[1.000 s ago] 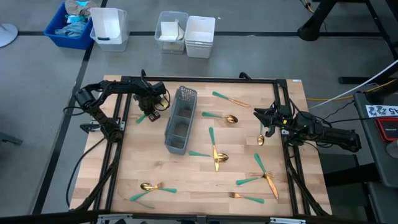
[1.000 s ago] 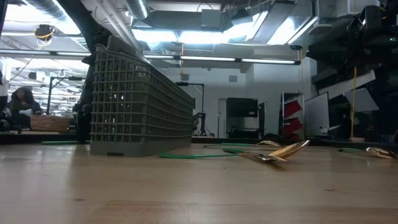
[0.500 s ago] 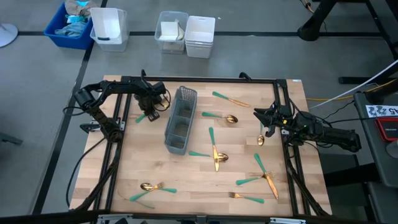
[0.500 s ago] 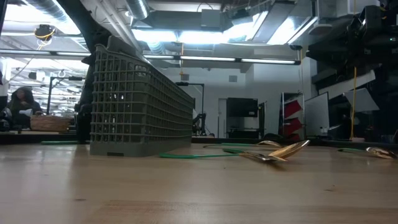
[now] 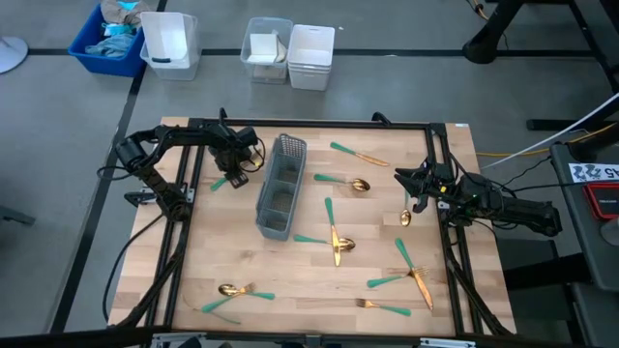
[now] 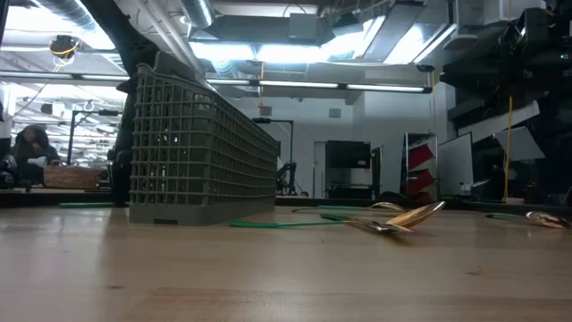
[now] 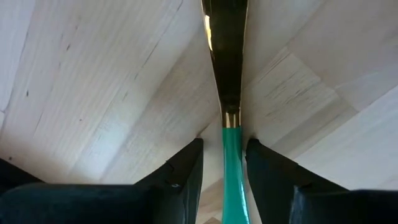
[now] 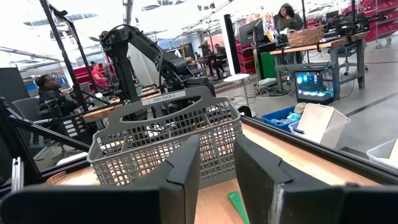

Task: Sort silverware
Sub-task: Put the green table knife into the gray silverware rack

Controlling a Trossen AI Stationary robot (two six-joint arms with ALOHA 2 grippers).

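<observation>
A knife (image 7: pixel 226 74) is being straddled by the open left gripper (image 7: pixel 224 165); closing is needed next. The right gripper (image 8: pixel 216 168) is waiting open.

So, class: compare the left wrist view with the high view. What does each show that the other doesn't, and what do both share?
Only the left wrist view shows the left pincer open, its fingers either side of a teal-handled utensil lying flat. Only the high view shows the grey mesh caddy, the right pincer and the other scattered silverware. Both show the wooden table.
</observation>
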